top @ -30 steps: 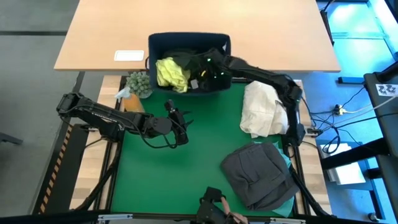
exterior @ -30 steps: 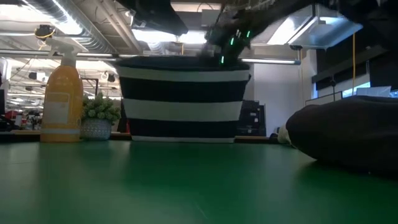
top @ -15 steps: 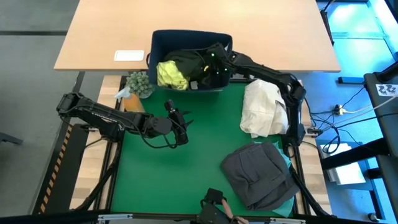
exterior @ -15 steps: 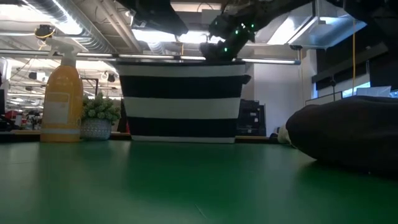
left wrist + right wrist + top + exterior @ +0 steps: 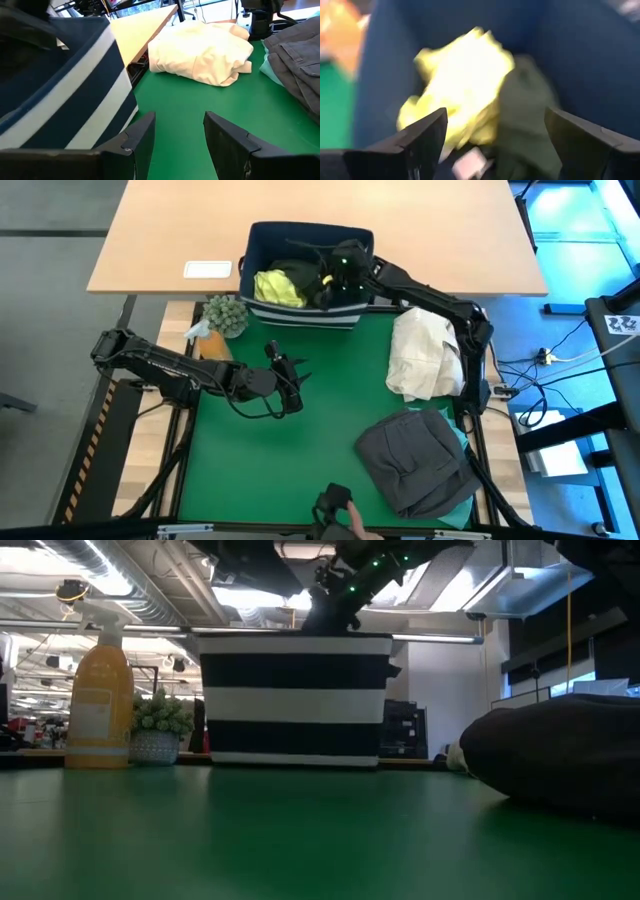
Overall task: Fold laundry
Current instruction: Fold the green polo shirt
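The navy bin with a striped base stands at the mat's far edge. In it lie a yellow-green shirt and a dark olive garment. My right gripper hangs open above the bin's inside, with the shirt and the olive cloth showing between its wide-set fingers. My left gripper waits open over the bare green mat, nothing between its fingers. At the near right a charcoal grey garment lies on a turquoise one. My right gripper slants down into the bin from the table's right side. The view along its fingers is blurred, and I cannot tell whether they touch the dark olive garment, the shirt or the bin.
A cream-beige cloth bundle lies on the mat's right side. An orange spray bottle and a small potted plant stand at the far left. A white card lies on the wooden table behind. The mat's middle is bare.
My right gripper has risen out of the bin's depth and tipped nearer to level, staying wide open. The bin has shifted toward the far edge, and its striped near wall now shows from above. The yellow-green shirt has moved along with it.
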Motion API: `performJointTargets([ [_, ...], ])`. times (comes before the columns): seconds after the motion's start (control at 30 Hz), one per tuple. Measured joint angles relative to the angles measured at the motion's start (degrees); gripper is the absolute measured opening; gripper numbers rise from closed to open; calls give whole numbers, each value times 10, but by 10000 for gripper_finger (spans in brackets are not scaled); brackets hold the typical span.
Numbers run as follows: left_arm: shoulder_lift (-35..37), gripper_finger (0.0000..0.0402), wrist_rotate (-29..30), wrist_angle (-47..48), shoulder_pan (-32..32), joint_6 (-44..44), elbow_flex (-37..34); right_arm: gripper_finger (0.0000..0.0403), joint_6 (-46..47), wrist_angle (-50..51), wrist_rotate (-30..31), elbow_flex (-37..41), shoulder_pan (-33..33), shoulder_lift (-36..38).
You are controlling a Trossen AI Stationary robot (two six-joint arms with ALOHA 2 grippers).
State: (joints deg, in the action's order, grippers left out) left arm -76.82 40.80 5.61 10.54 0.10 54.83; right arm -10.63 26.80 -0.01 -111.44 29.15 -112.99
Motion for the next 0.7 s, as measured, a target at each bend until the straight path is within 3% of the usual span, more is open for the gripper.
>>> performJointTargets([
  [0.1,0,163,0,0,0,0,0,330,39,-40,31,0,5,-3],
  [0.33,0,163,0,0,0,2,0,330,96,-65,17,-1,37,-34],
  [0.7,0,163,2,0,0,5,0,330,135,-65,-76,0,62,-126],
])
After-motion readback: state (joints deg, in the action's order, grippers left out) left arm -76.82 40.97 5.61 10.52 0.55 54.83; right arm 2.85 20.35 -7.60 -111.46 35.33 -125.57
